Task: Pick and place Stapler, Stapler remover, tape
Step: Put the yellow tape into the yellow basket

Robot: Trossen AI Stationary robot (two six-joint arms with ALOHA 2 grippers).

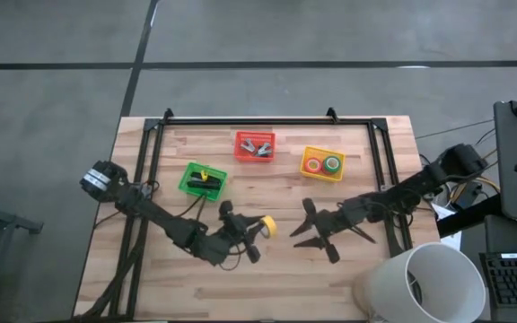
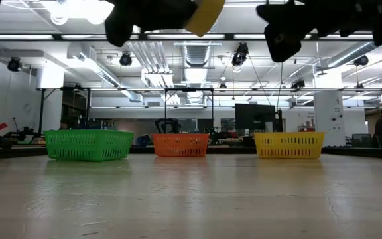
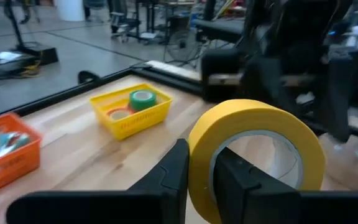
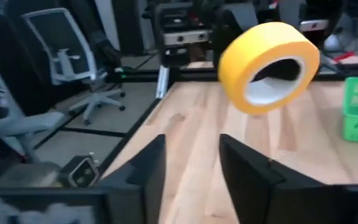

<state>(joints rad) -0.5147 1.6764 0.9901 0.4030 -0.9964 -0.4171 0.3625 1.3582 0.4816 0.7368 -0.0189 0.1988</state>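
Wooden table [image 1: 267, 278] w/ dark rail frame along its far edge and down both sides, seen from above. Both arms reached in over the near-mid part, left from the left edge, right from the right edge.

Left hand [image 1: 257, 231] near table centre, clenched on yellow tape roll [image 1: 267, 226]; in left wrist view fingers [image 3: 166, 177] pinched the roll's wall, one outside and one inside the hole, roll [image 3: 257, 158] upright on edge. In low view roll [image 2: 204, 14] hung at top of frame, lifted off the table. In right wrist view same roll [image 4: 269, 59] in mid-air above the wood, apart from the surface.

Right hand [image 1: 305, 224] just beside the left, right of the roll, released: fingers partly open, nothing between them; own fingers [image 4: 148, 171] also apart in right wrist view.

Three baskets along far side, well apart from both hands:
- green basket [image 1: 190, 187], far left, w/ black stapler [image 1: 206, 182] inside, plus sth yellow by it, can't tell what.
- red-orange basket [image 1: 254, 159], middle, w/ small metal-grey items, prob. staple remover [image 1: 256, 147], too small to confirm.
- yellow basket [image 1: 323, 176], right, w/ red tape roll [image 1: 312, 165] and green tape roll [image 1: 332, 163] side by side.

Low view showed same three in a row: green [image 2: 88, 145], orange [image 2: 180, 145], yellow [image 2: 288, 145].
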